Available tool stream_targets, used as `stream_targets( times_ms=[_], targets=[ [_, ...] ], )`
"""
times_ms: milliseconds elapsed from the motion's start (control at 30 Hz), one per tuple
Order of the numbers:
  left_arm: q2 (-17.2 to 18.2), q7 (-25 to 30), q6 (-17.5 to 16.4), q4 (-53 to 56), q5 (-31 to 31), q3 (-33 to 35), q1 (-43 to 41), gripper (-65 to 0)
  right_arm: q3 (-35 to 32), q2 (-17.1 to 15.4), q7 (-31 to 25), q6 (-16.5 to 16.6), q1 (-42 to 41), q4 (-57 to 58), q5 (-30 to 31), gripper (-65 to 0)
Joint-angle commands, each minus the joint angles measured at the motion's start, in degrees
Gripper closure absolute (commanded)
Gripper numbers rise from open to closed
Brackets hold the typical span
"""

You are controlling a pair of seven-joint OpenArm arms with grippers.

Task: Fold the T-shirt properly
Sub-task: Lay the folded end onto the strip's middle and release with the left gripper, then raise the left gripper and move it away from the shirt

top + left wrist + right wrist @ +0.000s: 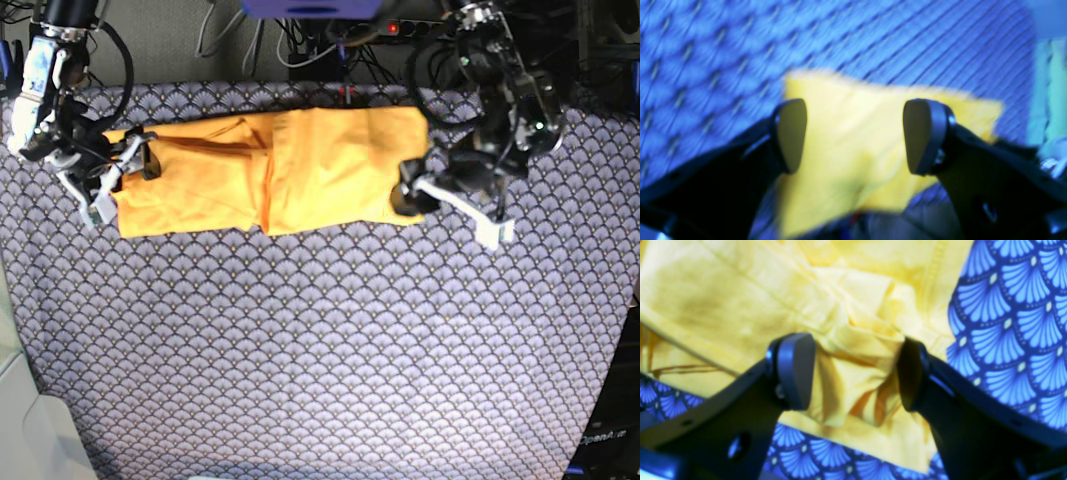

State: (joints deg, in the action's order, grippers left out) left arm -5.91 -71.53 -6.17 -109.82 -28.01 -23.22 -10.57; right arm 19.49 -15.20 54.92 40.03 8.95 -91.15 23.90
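Now the T-shirt point(270, 170) spans both grippers; left jaws apart, right jaws apart astride bunched fabric.

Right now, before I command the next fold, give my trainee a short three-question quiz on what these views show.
1. True or false: the T-shirt lies as a long band across the far side of the patterned cloth.
2. Which gripper has bunched fabric between its open jaws: left gripper or right gripper?
3. Fill in: the left gripper sits at the shirt's ____ end in the base view.

Key: 1 true; 2 right; 3 right
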Motion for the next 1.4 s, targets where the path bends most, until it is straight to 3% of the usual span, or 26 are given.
stream_targets(
  times_ms=[0,233,467,600,767,933,1133,1267,1367],
  targets=[
    [0.86,1.42,-0.2,-0.82,-1.05,-0.03,0.15,-43.5,0.51,-1.19,-0.28,-0.03,-1.35,-2.08,1.02,-39.7],
    [1.74,2.38,-0.2,7.18,-0.96,0.15,0.24,-43.4,0.69,-2.25,6.75,-0.03,-4.07,-7.35,1.11,-39.7],
    [2.0,7.57,-0.2,18.0,-0.96,0.23,2.17,-43.4,4.38,-2.07,7.19,-0.03,-4.86,-7.0,1.02,-39.7],
    [1.82,7.13,-0.2,17.47,-1.05,0.23,2.88,-43.4,7.2,-2.07,7.28,-0.03,-4.95,-6.47,1.11,-39.7],
    [1.82,7.04,-0.2,15.18,-1.05,0.23,3.23,-43.4,8.34,-2.07,7.99,-0.03,-6.09,2.06,1.37,-39.7],
    [1.82,7.04,-0.2,12.81,-2.8,0.23,2.52,-43.4,7.99,-2.6,7.9,-0.03,-6.27,8.56,9.37,-39.7],
    [3.76,7.04,-0.2,12.81,-8.96,0.23,1.38,-43.4,7.9,-3.3,8.07,-0.03,-6.36,8.56,10.87,-39.7],
    [4.2,7.04,-0.2,12.81,-9.84,0.23,1.47,-43.4,8.16,-5.24,8.34,-0.03,-7.68,8.56,10.96,-39.7],
    [4.2,7.04,-0.2,12.81,-9.48,0.23,1.47,-43.4,8.34,-6.12,12.03,-0.03,-9.52,8.39,12.36,-39.7]
  ],
)
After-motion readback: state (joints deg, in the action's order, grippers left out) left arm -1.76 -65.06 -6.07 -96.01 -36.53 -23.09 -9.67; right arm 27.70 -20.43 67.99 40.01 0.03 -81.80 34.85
